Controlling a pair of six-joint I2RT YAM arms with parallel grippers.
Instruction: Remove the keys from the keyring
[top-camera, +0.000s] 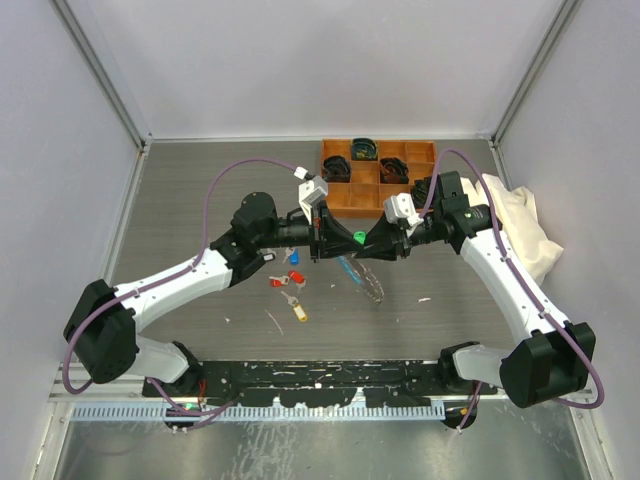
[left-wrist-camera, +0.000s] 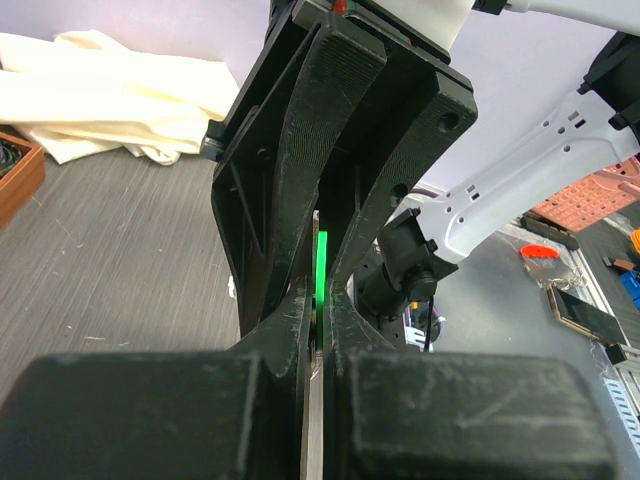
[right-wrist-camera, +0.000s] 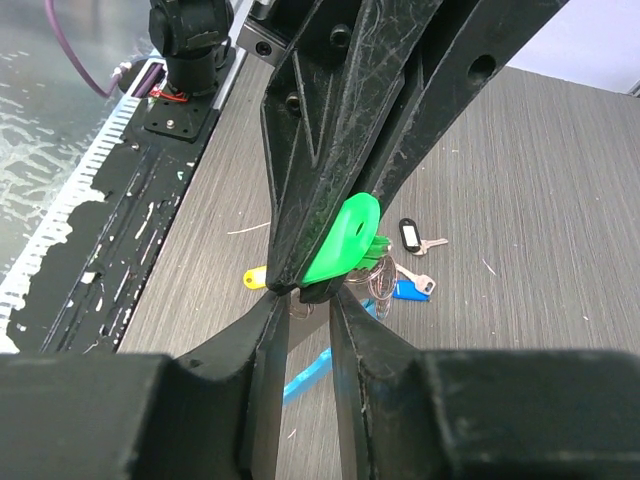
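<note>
My two grippers meet tip to tip above the middle of the table. My left gripper (top-camera: 338, 238) (left-wrist-camera: 322, 300) is shut on the green tag (top-camera: 358, 237) (left-wrist-camera: 322, 262) (right-wrist-camera: 342, 238) of a key. My right gripper (top-camera: 368, 242) (right-wrist-camera: 302, 295) is nearly shut on a wire loop of the keyring (top-camera: 366, 281) (right-wrist-camera: 383, 280). The ring hangs below them, with its light-blue segment (right-wrist-camera: 310, 372) over the table. Loose keys lie on the table: red-tagged (top-camera: 280, 282), blue-tagged (top-camera: 291, 255) (right-wrist-camera: 410, 290), yellow-tagged (top-camera: 298, 312) (right-wrist-camera: 255, 277) and black-tagged (right-wrist-camera: 408, 235).
An orange compartment tray (top-camera: 330, 147) with black items stands at the back, just behind the grippers. A cream cloth (top-camera: 520, 225) (left-wrist-camera: 110, 100) lies at the right wall. White enclosure walls stand on three sides.
</note>
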